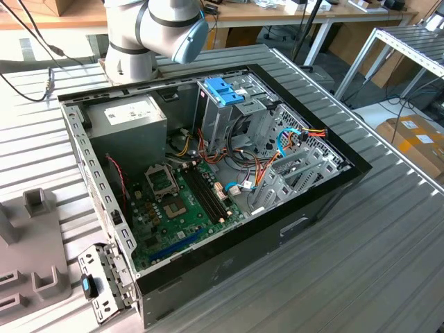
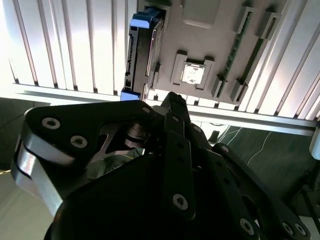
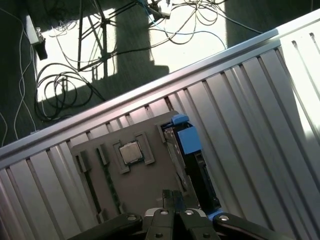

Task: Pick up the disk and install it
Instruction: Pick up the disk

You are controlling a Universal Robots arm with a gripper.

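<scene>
The disk (image 3: 189, 141) stands on edge in a slot of a grey holder (image 3: 145, 180), with a blue side rail at its upper end. In the second wrist view the disk (image 2: 142, 55) shows as a dark slab with blue rails at both ends. My gripper (image 3: 173, 193) hangs above the holder, just beside the disk and apart from it. Its fingertips are pressed together, shut with nothing between them. The gripper (image 2: 172, 96) and its black linkage cover the near part of the second wrist view.
The holder also carries a processor chip (image 3: 131, 152) and memory sticks (image 2: 227, 60). In the exterior view an open computer case (image 1: 305, 208) lies on the ribbed table (image 1: 388, 250), with a drive cage under a blue handle (image 1: 223, 90) and a power-supply box (image 1: 132, 118). Cables lie on the floor (image 3: 65, 95).
</scene>
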